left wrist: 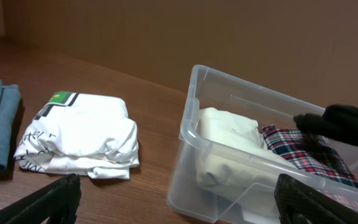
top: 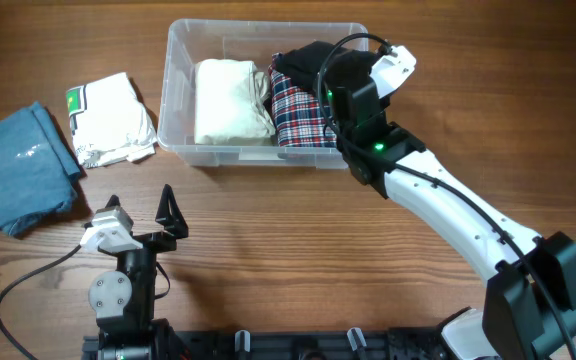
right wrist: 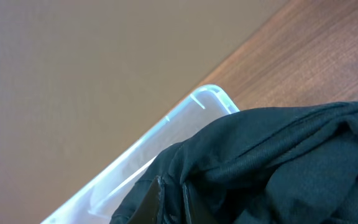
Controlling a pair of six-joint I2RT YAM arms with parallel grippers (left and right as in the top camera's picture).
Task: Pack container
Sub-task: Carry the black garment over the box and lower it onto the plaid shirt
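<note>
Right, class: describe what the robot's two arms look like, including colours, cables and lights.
Right arm: white tubular links, black joints, green lights, looped black cable. Left arm: black, grey round joint disc, white bracket, black triangular-fingered end effector, trailing black cable.

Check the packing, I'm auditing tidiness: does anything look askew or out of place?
The black garment looks rumpled, bunched over the plaid garment toward the right side of the container, unlike the neatly folded cream garment beside it. Nothing looks spilled or damaged.
</note>
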